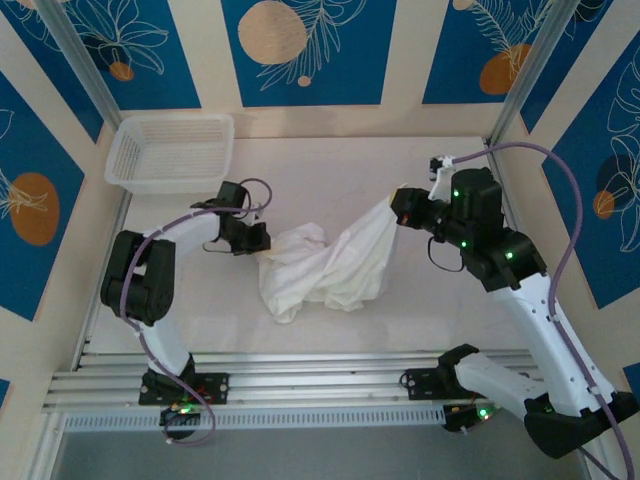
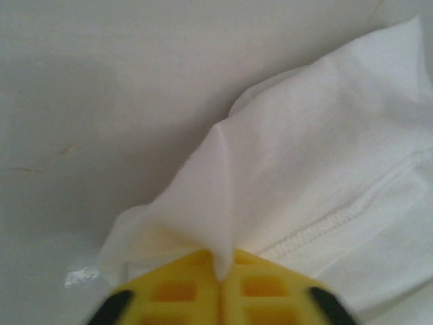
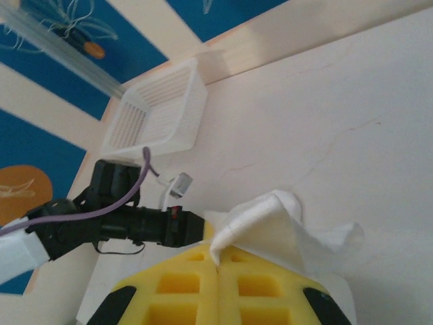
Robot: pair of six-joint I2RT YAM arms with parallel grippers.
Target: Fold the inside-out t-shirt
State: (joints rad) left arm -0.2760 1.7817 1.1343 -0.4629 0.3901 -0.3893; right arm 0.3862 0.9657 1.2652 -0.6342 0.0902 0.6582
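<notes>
While both ends are pinched, the shirt [image 1: 325, 262] lies stretched as a soft, wrinkled white bundle across the middle of the pale desk [image 1: 330, 165]. Its long axis runs from the left claw [image 1: 262, 240] up to the right claw [image 1: 397, 208] at the far right, and the bulk is bunched between them. Both claws are closed on cloth. In the left wrist view, yellow waffle-gridded pads [image 2: 264, 284] meet on a peaked fold beside a stitched hem [image 2: 338, 217]. The right wrist view has like pads nipping a folded edge. A white mesh basket [image 1: 170, 150], a rounded rectangle, sits at the far-left corner, well apart.
</notes>
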